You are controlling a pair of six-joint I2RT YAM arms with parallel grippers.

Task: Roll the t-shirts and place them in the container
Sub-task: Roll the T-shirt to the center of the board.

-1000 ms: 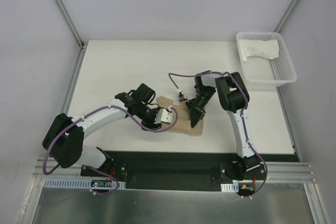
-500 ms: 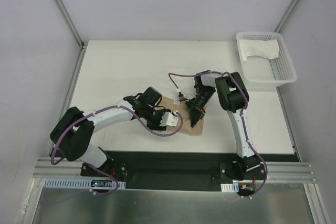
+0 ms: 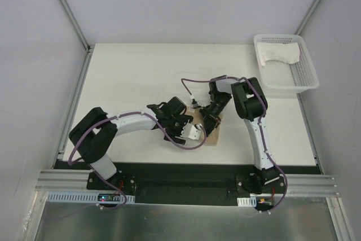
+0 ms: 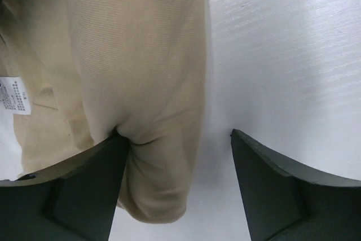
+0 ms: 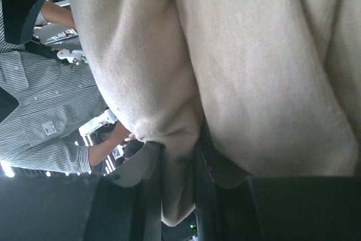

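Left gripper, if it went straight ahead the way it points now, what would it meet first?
The tan t-shirt: its rolled cloth lies across half the path of the open left gripper, touching one jaw. The other half looks like bare table, though depth is hard to judge.

The plain tan cloth t-shirt (image 3: pixel 212 137) lies gathered into a small, thick bundle on the table, just right of centre in the overhead view. Close up, its folds are rounded and creased, with a small white neck label (image 4: pixel 13 95) showing at the left edge. The plain white cloth t-shirt (image 3: pixel 279 55) lies crumpled inside the white mesh basket (image 3: pixel 304 77) at the upper right.
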